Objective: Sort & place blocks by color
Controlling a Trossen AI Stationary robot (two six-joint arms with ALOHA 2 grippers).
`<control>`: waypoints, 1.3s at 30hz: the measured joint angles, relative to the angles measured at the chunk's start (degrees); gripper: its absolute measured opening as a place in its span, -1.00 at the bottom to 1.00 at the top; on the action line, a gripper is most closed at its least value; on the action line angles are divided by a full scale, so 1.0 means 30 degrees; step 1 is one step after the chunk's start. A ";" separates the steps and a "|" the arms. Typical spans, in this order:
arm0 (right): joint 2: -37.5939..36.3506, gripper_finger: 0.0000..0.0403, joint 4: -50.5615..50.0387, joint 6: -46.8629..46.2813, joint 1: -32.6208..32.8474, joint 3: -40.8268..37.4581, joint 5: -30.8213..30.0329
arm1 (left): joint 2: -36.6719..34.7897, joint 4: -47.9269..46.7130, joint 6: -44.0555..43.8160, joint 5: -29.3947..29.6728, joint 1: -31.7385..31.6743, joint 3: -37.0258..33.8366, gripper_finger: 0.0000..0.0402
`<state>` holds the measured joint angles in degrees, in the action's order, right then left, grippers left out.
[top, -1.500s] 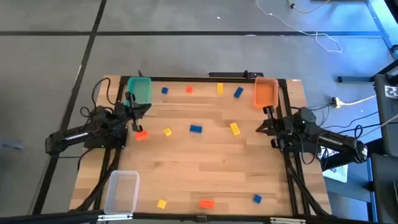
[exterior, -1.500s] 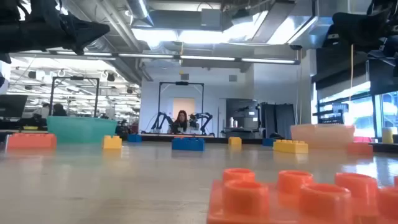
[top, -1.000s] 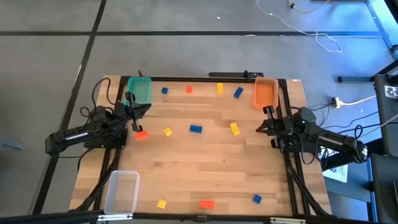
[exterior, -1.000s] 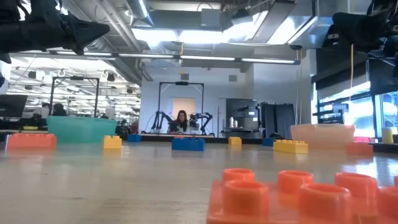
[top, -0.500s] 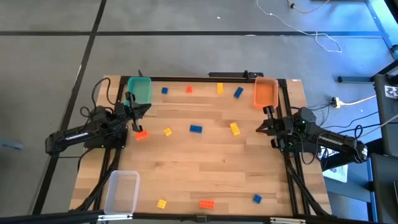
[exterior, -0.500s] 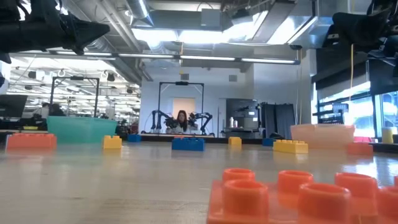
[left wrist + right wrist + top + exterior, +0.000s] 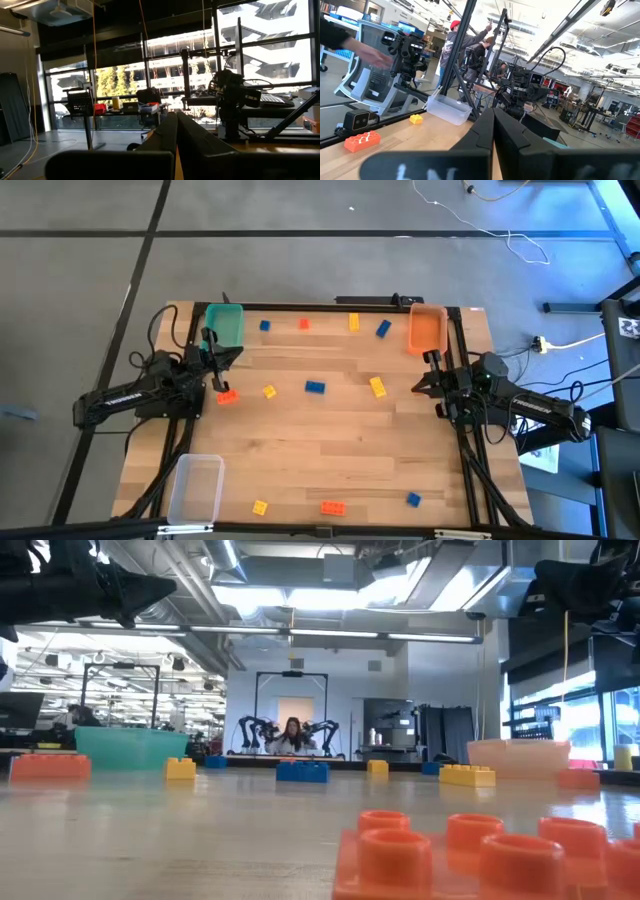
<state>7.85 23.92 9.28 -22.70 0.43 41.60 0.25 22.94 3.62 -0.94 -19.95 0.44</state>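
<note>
About a dozen tiny plastic toy bricks in blue, yellow and orange-red are lying scattered across the pale wooden table (image 7: 300,440), none of them in a claw. An orange-red brick (image 7: 226,395) is sitting just beside the left gripper (image 7: 214,360), with a small yellow brick (image 7: 269,391) and a blue brick (image 7: 315,387) lying farther toward the table's middle. A longer yellow brick (image 7: 377,387) is lying near the right gripper (image 7: 425,385), apart from it. Four more are lining the far edge between the bins: blue (image 7: 264,325), orange-red (image 7: 304,323), yellow (image 7: 353,322) and blue (image 7: 383,328). Along the near edge a yellow brick (image 7: 260,507), an orange-red brick (image 7: 332,507) and a blue brick (image 7: 413,499) are resting well apart from both arms. The left arm is reaching in from the table's left edge, its claw clenched and empty beside the green rectangular plastic bin (image 7: 225,325). The right arm is reaching in from the right edge, its claw likewise pressed together and holding nothing, just short of the orange rectangular plastic bin (image 7: 427,327). A clear rectangular plastic bin (image 7: 195,488) is standing at the near left corner. White lettering is showing on the right arm.
</note>
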 joint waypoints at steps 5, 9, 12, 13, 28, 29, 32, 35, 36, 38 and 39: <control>0.0001 -0.94 -0.0001 0.0503 0.0000 0.0006 -0.0006 | 0.0000 0.0006 0.0000 -0.0003 0.0003 -0.0003 -1.00; 0.0001 -0.94 0.0000 0.1020 0.0002 0.0005 -0.0006 | 0.0000 0.0037 0.0122 0.0156 0.0003 -0.0002 -1.00; 0.0001 -0.94 0.0000 0.1027 0.0007 0.0000 -0.0006 | 0.0010 -0.0045 0.0325 0.0657 -0.0004 0.0155 -1.00; 0.0000 -0.94 0.0000 0.1034 0.0000 0.0003 -0.0006 | 0.0031 -0.0415 0.0328 0.0649 -0.0004 0.0402 -1.00; 0.0000 -0.94 0.0073 0.0989 0.0002 0.0006 -0.0496 | 0.6417 -1.7770 -0.0387 -0.0328 -0.0001 1.1681 -1.00; 0.0001 -0.94 0.0073 0.0984 0.0003 0.0002 -0.0499 | 0.7241 -1.8530 -0.0658 -0.0234 -0.0004 1.2311 -1.00; 0.0001 -0.94 0.0073 0.0763 0.0000 0.0000 -0.0503 | 0.9805 -2.0183 -0.1959 -0.0229 0.0010 1.4055 -1.00; 0.0001 -0.94 -0.0014 -0.1026 0.0004 0.0003 -0.1251 | 1.2336 -2.2439 -0.2873 -0.0229 0.0010 1.5445 -1.00; -0.0006 -0.94 -0.0204 -0.1992 0.0007 0.0004 -0.1966 | 1.3113 -2.2885 -0.3111 -0.0229 0.0010 1.5847 -1.00; -0.0006 -0.94 -0.1058 -0.3913 0.0000 0.0000 -0.3659 | 1.4513 -2.3732 -0.3594 -0.0252 0.0010 1.6409 -1.00; -0.0006 -0.94 -0.1602 -0.4567 0.0000 0.0001 -0.4290 | 1.5073 -2.3904 -0.3809 -0.0363 0.0007 1.6547 -1.00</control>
<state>7.84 19.12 -4.42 -22.70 0.43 28.73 45.47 -48.77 -7.81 -2.03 -19.93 50.08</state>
